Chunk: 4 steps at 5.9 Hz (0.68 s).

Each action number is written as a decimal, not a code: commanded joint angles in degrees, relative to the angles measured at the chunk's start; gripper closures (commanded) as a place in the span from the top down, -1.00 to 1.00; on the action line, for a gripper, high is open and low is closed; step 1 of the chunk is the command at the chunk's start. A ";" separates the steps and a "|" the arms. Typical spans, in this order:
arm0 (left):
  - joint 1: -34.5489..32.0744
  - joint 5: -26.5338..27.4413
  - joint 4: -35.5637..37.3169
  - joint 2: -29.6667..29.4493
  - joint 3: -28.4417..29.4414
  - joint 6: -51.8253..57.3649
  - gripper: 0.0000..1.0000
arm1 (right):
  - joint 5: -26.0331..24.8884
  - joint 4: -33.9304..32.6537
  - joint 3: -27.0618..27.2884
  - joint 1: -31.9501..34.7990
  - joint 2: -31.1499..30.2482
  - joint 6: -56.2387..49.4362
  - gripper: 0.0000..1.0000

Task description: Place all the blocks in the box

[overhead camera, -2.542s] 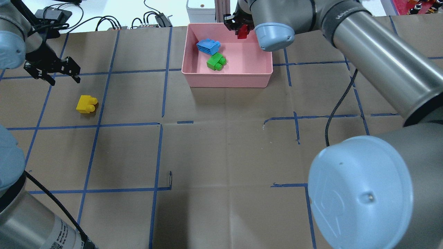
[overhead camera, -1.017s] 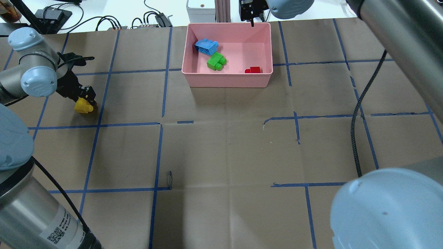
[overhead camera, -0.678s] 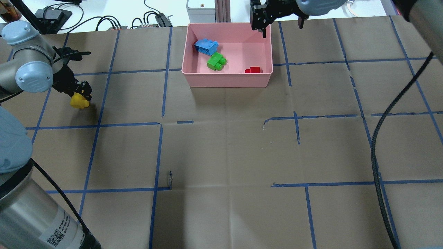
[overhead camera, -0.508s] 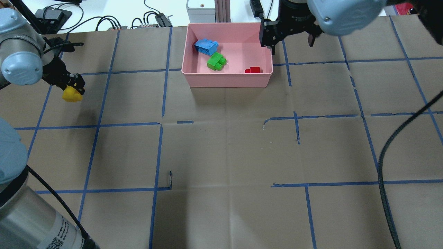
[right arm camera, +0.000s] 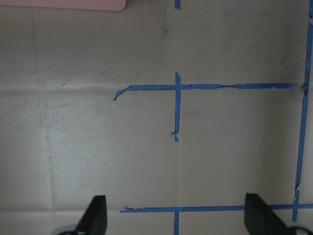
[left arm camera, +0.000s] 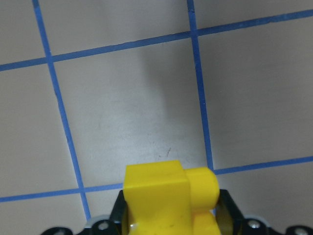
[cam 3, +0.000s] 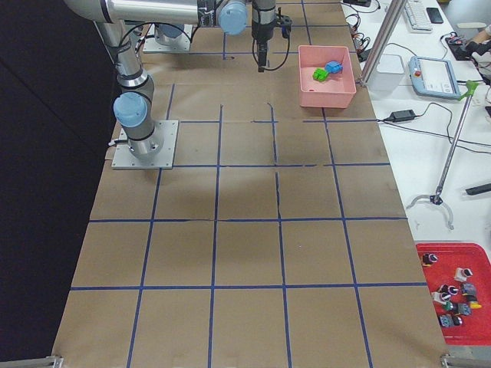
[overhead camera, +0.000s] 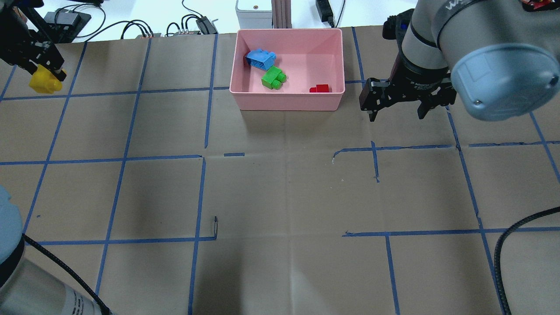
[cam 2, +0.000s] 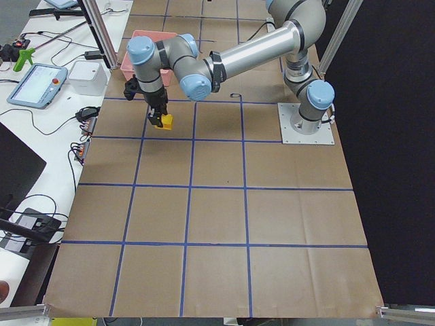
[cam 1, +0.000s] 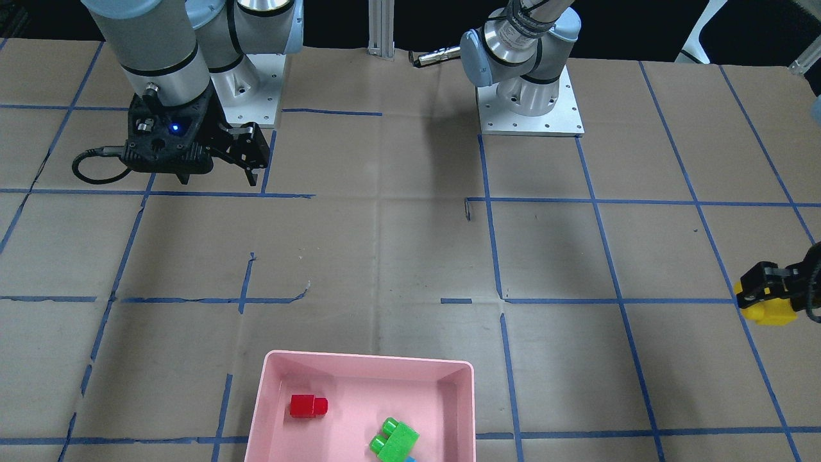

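Left wrist-mounted view shows the yellow block (left arm camera: pixel 161 200) clamped between the left jaws, right jaws spread apart.

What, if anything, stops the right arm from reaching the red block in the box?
Likely nothing, so yes: the open right pincer hangs just beside the box, and the red block lies uncovered.
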 commanded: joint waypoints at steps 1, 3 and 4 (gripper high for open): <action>-7.44 -4.06 -1.39 -1.56 2.52 -17.96 -0.41 | 0.37 -0.22 0.20 -0.13 -1.36 -0.07 1.00; -20.45 -11.61 -1.21 -5.49 8.46 -41.28 -0.42 | -0.23 0.47 -1.29 -0.31 -1.09 -0.16 1.00; -27.56 -12.09 0.96 -9.78 13.90 -53.48 -0.42 | -0.24 0.39 -1.39 -0.31 -1.01 -0.33 1.00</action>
